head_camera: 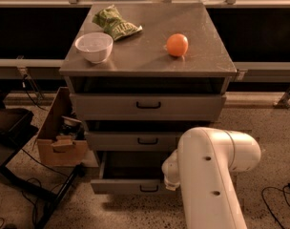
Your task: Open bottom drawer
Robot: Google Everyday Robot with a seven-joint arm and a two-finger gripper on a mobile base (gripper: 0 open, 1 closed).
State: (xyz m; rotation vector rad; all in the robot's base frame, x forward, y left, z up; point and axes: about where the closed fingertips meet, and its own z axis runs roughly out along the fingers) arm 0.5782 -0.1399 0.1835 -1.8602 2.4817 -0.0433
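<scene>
The grey metal cabinet [147, 106] has three drawers. The bottom drawer [121, 186] is pulled partly out; its grey front with a small black bar handle [150, 188] stands forward of the middle drawer [135, 140], and its dark interior [133, 165] shows. My gripper [168, 181] is at the drawer's right end, just right of the handle and level with the front's upper edge. My white arm [212, 175] covers the drawer's right part.
A white bowl [94, 46], a green chip bag [116, 25] and an orange [177, 45] lie on the cabinet top. A cardboard box [59, 137] with clutter stands left of the cabinet. Cables and a black stand [21, 175] lie on the floor at left.
</scene>
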